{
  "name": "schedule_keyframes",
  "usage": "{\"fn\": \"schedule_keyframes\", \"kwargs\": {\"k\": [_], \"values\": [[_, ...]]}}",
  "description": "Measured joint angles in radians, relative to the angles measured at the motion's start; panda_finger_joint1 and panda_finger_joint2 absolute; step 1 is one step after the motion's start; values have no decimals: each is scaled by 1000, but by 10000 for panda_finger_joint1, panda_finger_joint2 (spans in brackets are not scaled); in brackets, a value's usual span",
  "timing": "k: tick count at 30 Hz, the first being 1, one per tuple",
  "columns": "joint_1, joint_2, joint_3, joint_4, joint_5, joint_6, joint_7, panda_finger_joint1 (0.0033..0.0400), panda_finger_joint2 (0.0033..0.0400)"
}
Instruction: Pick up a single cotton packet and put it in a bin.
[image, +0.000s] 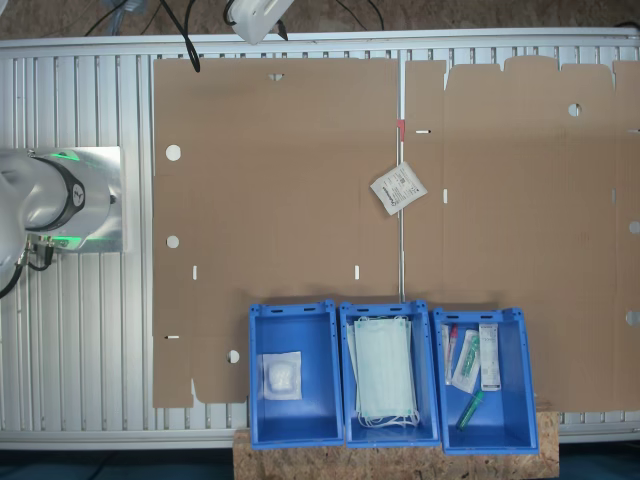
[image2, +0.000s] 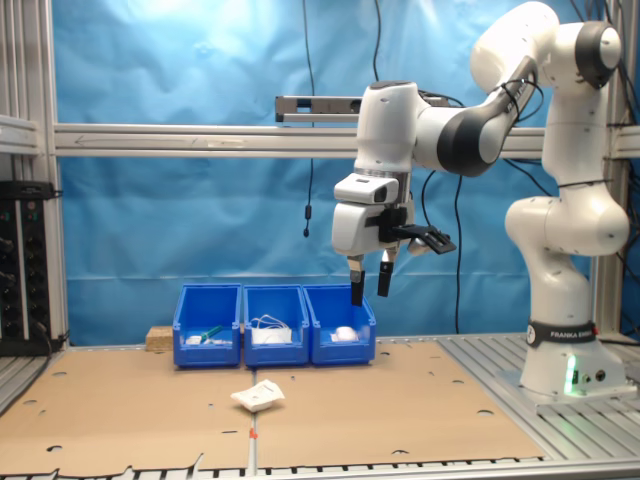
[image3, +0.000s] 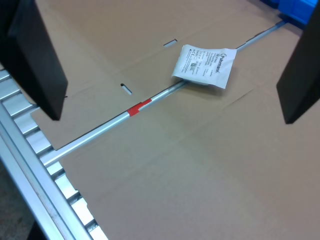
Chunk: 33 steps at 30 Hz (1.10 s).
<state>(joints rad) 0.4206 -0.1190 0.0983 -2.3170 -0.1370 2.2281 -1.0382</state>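
The cotton packet (image: 398, 187) is a small white square with grey print. It lies on the cardboard across the metal rail between two sheets, also seen as the packet (image2: 258, 396) in the second exterior view and the packet (image3: 205, 66) in the wrist view. My gripper (image2: 368, 280) hangs open high above the table, over the area in front of the bins, with nothing between its black fingers (image3: 35, 65). Three blue bins (image: 293, 318) stand in a row at the table's edge, well away from the packet.
One end bin holds a clear-fronted packet with a white wad (image: 281, 376), the middle one pale green masks (image: 385, 375), the other end bin several small packaged items (image: 475, 362). A metal rail with a red mark (image3: 139, 107) runs between the cardboard sheets. The arm's base (image2: 565, 370) stands on the slatted table.
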Motion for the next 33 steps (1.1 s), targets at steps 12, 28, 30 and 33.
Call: {"fn": "schedule_keyframes", "kwargs": {"k": [12,28,30,33], "values": [[0,7,-26,10,0,0,0,400,400],[0,125,-106,109,0,2,0,400,400],[0,146,-114,124,0,5,0,400,400],[0,180,-128,146,0,14,0,400,400]]}}
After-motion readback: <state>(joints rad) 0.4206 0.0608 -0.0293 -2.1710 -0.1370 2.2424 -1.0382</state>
